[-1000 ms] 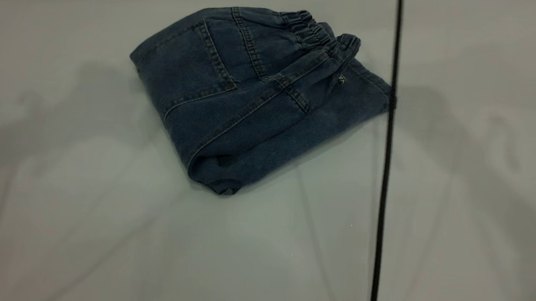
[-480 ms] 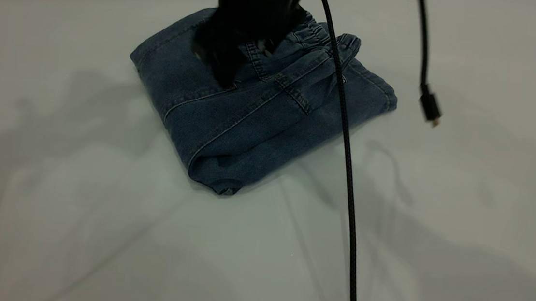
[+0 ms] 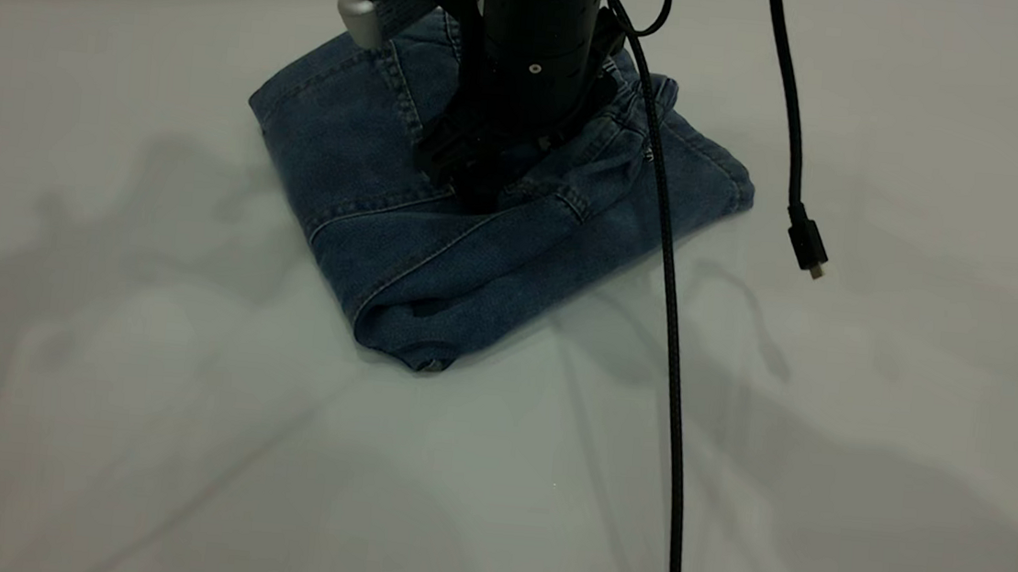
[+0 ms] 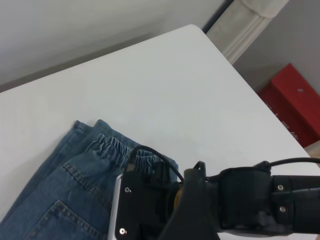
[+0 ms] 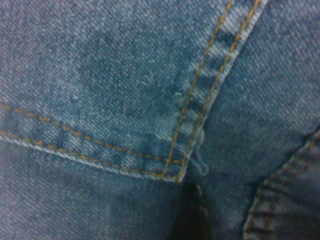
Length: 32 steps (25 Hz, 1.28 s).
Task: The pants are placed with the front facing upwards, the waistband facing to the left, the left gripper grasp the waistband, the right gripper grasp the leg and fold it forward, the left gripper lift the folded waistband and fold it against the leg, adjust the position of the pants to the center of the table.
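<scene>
You have the black right robot claw point(image 3: 473, 186) planted tip-down on the folded blue denim pants point(image 3: 493, 257), upper middle of the exterior frame on the pale grey table point(image 3: 182, 442), with their gathered elastic waistband point(image 4: 112, 148) at the far edge, though you cannot tell whether the claw is spread or pinching.

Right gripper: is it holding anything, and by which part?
Cannot be told. The right gripper sits on the folded pants at the pocket corner; no grip on the denim is visible.
</scene>
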Motion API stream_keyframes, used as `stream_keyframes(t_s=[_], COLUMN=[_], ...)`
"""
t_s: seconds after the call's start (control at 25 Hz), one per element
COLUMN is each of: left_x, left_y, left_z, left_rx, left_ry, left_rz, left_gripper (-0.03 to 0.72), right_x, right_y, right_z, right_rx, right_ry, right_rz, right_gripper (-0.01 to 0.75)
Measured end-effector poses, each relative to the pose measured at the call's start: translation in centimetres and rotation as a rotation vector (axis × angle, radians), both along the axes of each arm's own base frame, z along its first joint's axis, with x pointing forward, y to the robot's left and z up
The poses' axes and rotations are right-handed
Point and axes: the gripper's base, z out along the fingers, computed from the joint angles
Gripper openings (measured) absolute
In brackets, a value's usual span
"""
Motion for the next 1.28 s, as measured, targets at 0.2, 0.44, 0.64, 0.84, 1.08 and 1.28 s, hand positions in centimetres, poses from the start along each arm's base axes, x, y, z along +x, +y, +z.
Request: stream_keyframes(t_s=[0.2,0.44,0.64,0.84,1.08,1.28], left_x=[-0.1,-0.1,-0.3,-0.3,-0.4,-0.5], left_y=[-0.1,-0.2,-0.3,-0.4,-0.4,-0.5], left_z=[0.0,0.2,0.3,0.3,0.4,0.5], left_rx=[-0.007,-0.031,-0.049,-0.058,-0.064,-0.061], left_ry=[0.005,0.01,0.015,0.018,0.021,0.002], left_rz=[-0.007,-0.015,-0.03,-0.033,-0.04,-0.058], left_gripper=[0.561,0.561,0.561,0.561,0.561,0.561], right_x=[-0.7,-1.7,-2.5,-3.1,-3.1,-2.2], right_y=[-0.6,-0.9,-0.3,0.5,0.1,-0.3], right_z=[-0.3,-0.5,-0.5,-0.4,1.2,7.8], right_rx=[-0.027,-0.024,0.059,0.139,0.109,0.088], right_ry=[0.097,0.224,0.329,0.428,0.416,0.253], right_rz=[-0.133,-0.318,-0.459,-0.541,-0.546,-0.419], right_gripper=[0.515,0.515,0.496,0.459,0.453,0.451])
